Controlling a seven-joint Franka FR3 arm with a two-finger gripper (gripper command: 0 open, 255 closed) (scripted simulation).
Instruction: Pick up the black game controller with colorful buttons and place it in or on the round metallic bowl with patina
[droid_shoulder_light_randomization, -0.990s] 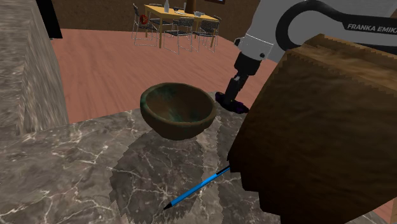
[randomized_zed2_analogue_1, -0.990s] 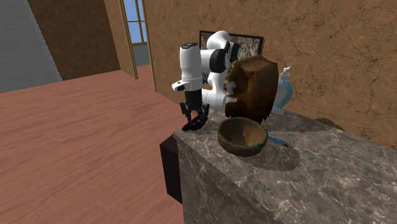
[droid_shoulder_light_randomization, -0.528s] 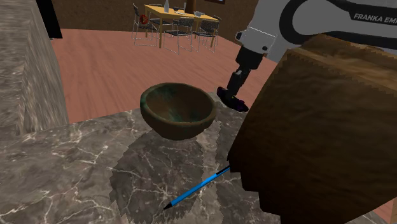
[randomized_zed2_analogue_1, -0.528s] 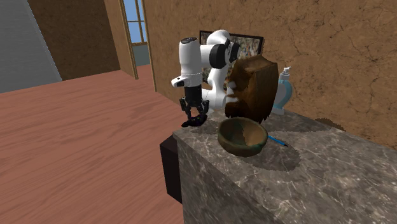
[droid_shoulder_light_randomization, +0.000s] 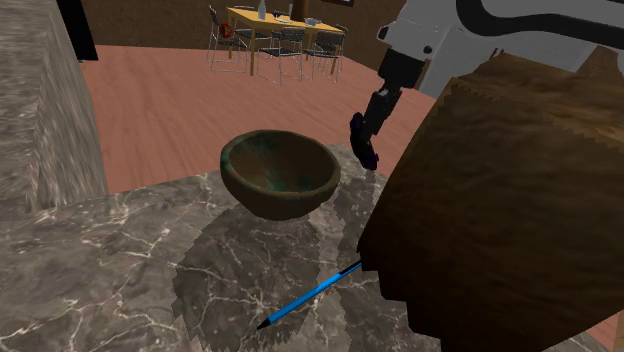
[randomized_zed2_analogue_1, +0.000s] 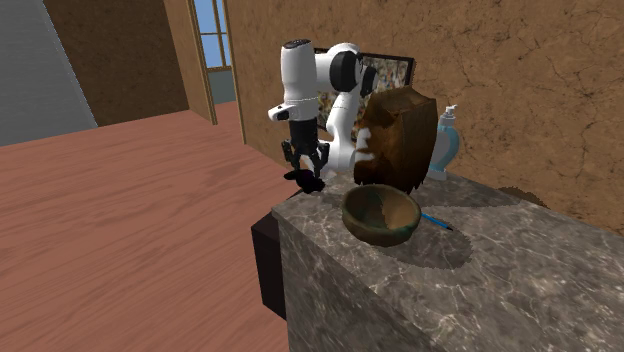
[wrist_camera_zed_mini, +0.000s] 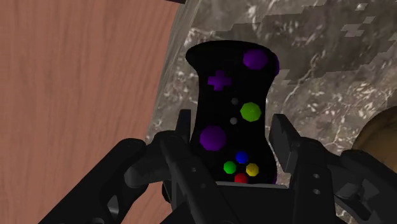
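Note:
My black gripper (wrist_camera_zed_mini: 232, 137) is shut on the black game controller (wrist_camera_zed_mini: 232, 108), whose purple, green, blue, yellow and red buttons face the wrist camera. In the shoulder view the controller (droid_shoulder_light_randomization: 364, 141) hangs in the air beside the bowl's right rim, above the marble counter's far edge. The round brown bowl (droid_shoulder_light_randomization: 279, 173) with green patina stands on the counter. In the second exterior view the gripper (randomized_zed2_analogue_1: 305, 170) holds the controller (randomized_zed2_analogue_1: 311, 181) up, to the left of the bowl (randomized_zed2_analogue_1: 381, 214).
A large brown block (droid_shoulder_light_randomization: 500, 200) stands on the counter at the shoulder view's right, hiding much of the arm. A blue pen (droid_shoulder_light_randomization: 310, 294) lies in front of the bowl. Beyond the counter's edge (randomized_zed2_analogue_1: 283, 215) lies wooden floor; a dining table with chairs (droid_shoulder_light_randomization: 275, 35) is far off.
The gripper has risen with the controller off the counter's edge. The controller has turned with the gripper but is still held roughly flat. Bowl and pen have not moved.

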